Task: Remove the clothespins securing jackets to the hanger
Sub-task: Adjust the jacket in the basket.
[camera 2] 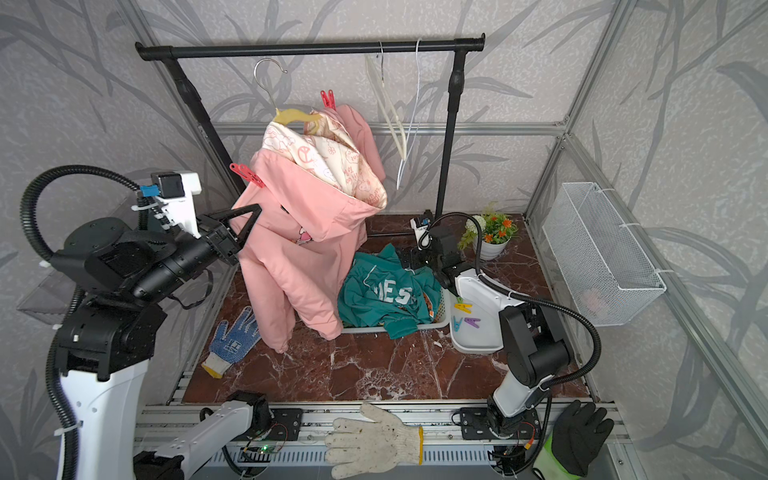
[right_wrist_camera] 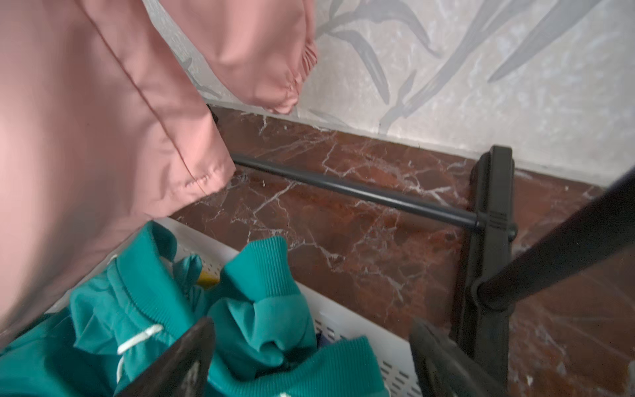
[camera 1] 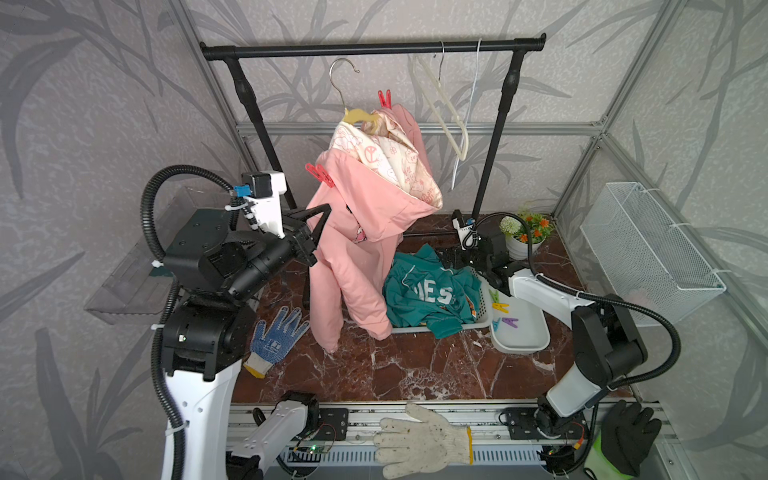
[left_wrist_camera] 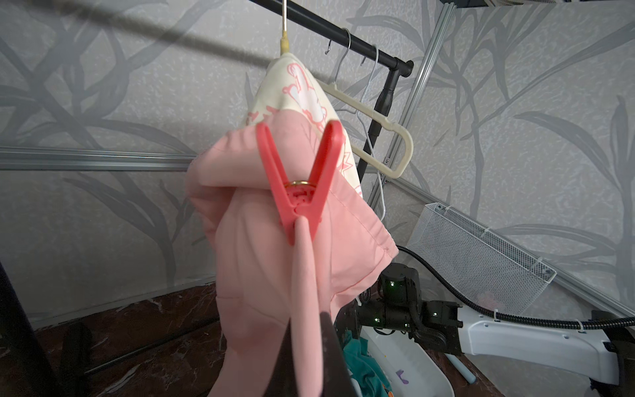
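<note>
A pink hooded jacket (camera 1: 365,232) hangs on a yellow hanger (camera 1: 357,116) under the black rail (camera 1: 374,48). One red clothespin (camera 1: 319,174) (left_wrist_camera: 299,185) grips its near shoulder and a second red clothespin (camera 1: 385,99) stands at the top. My left gripper (camera 1: 324,212) (left_wrist_camera: 307,343) is shut on a fold of pink fabric just below the near pin. My right gripper (camera 1: 451,257) (right_wrist_camera: 309,361) stands open over the teal jacket (camera 1: 428,291) (right_wrist_camera: 240,309), which lies crumpled in a white basket (right_wrist_camera: 360,330). Yellow, green, blue and purple clothespins (camera 1: 500,307) lie in a white tray (camera 1: 523,336).
Two empty hangers (camera 1: 449,112) hang at the rail's right end. A flower pot (camera 1: 525,237) stands at the back right and a wire basket (camera 1: 648,245) is on the right wall. Gloves lie about: blue-dotted glove (camera 1: 276,336), white glove (camera 1: 424,440), black glove (camera 1: 627,432).
</note>
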`<state>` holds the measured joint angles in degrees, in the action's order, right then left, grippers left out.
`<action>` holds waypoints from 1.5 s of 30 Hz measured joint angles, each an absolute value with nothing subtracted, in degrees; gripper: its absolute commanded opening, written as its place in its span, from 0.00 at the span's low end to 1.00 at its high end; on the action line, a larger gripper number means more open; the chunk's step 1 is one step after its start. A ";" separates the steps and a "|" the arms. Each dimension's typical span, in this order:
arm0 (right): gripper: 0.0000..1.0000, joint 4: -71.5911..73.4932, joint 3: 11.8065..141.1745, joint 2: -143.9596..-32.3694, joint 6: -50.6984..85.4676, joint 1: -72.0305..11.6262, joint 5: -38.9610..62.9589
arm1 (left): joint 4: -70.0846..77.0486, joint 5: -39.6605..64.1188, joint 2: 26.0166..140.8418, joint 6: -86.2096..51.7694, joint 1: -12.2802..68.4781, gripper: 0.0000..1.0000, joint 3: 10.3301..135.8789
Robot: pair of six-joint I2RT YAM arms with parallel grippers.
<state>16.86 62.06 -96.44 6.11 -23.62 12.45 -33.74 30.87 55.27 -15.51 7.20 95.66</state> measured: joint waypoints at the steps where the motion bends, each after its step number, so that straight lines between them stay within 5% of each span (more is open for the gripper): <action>1: 0.89 18.96 62.06 -97.08 5.89 -23.86 12.38 | -33.78 31.09 55.27 -15.68 7.20 0.00 95.70; 16: 0.95 44.53 69.67 -114.34 7.35 -28.95 8.97 | -33.80 32.71 55.42 -18.17 7.46 0.00 95.70; 30: 0.88 46.41 85.36 -121.51 1.65 -32.51 -1.83 | -33.80 33.08 55.48 -18.24 7.55 0.00 95.70; 45: 0.90 44.27 81.38 -121.69 -4.38 -32.42 -5.56 | -34.02 32.58 54.83 -18.00 7.77 0.00 95.70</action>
